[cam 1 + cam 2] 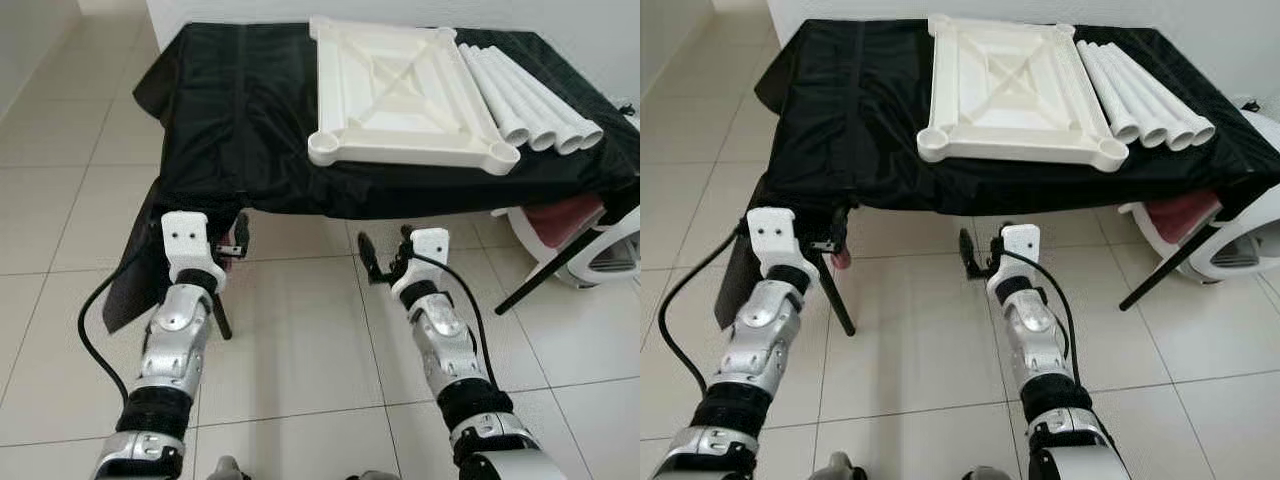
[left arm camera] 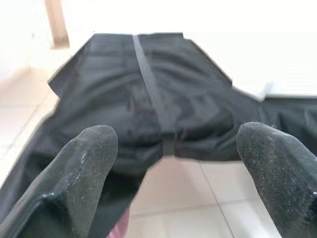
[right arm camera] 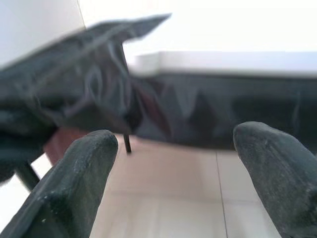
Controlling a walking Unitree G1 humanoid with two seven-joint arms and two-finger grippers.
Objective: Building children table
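Note:
A white plastic tabletop (image 1: 400,90) lies upside down on a table draped in black cloth (image 1: 230,120); round leg sockets show at its corners. Several white tube legs (image 1: 530,95) lie side by side just right of it. Both arms are held low in front of the table's near edge, below the cloth. My left gripper (image 1: 238,240) is open near the cloth's hanging left corner, its fingers (image 2: 84,168) spread wide on nothing. My right gripper (image 1: 385,255) is open over the floor below the tabletop's near edge, and its fingers (image 3: 74,183) are also empty.
Black table legs slant down to the tiled floor at the left (image 1: 222,320) and the right (image 1: 540,275). A white and pink object (image 1: 590,240) stands under the table's right end. A white wall runs behind the table.

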